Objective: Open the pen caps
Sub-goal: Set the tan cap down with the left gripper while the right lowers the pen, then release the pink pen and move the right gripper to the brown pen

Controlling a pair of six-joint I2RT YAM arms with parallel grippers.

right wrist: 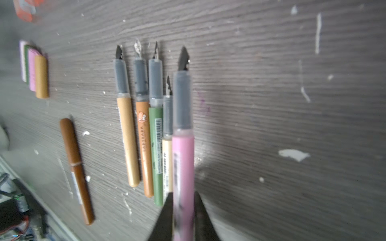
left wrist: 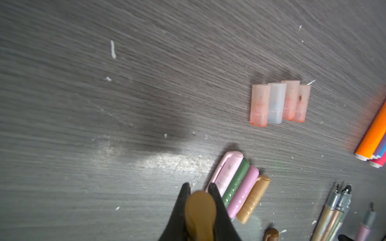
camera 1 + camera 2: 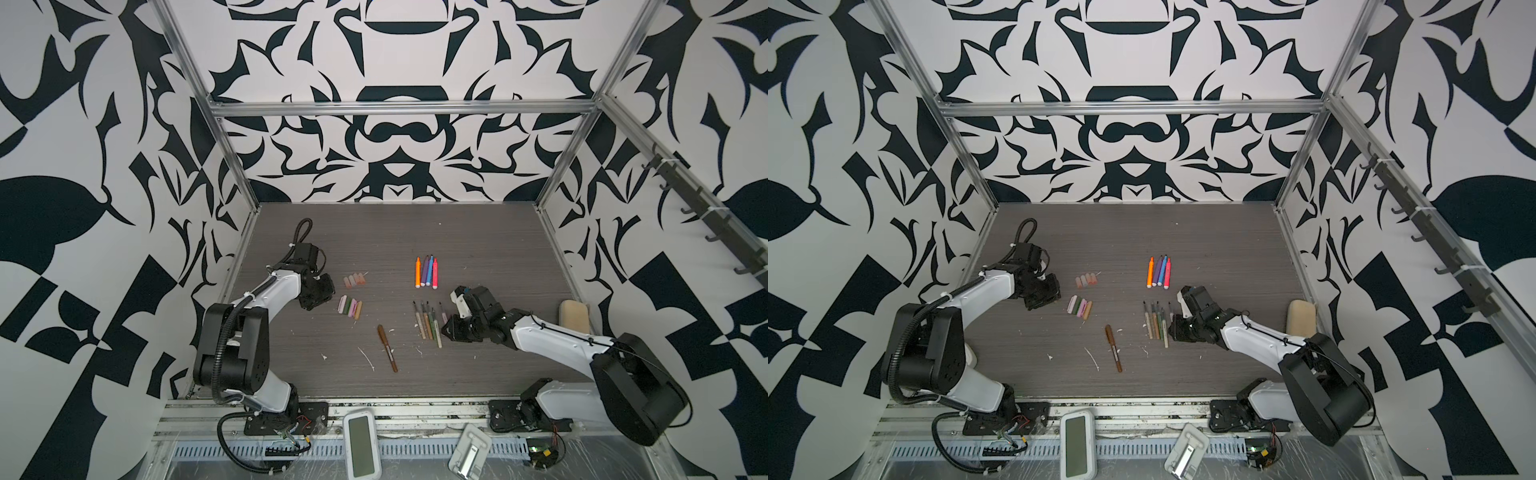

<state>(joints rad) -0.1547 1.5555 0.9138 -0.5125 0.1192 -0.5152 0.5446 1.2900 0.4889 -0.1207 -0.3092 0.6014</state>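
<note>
My left gripper is shut on a brown pen cap, just left of a row of pastel pen caps. Several translucent pinkish caps lie behind them. My right gripper is shut on an uncapped pink pen, beside a row of uncapped muted pens. A brown pen with its cap on lies alone at the front centre. Several bright uncapped pens lie at the back.
A tan block sits at the table's right edge, behind my right arm. Two white devices lie on the front rail. White flecks dot the dark wood table.
</note>
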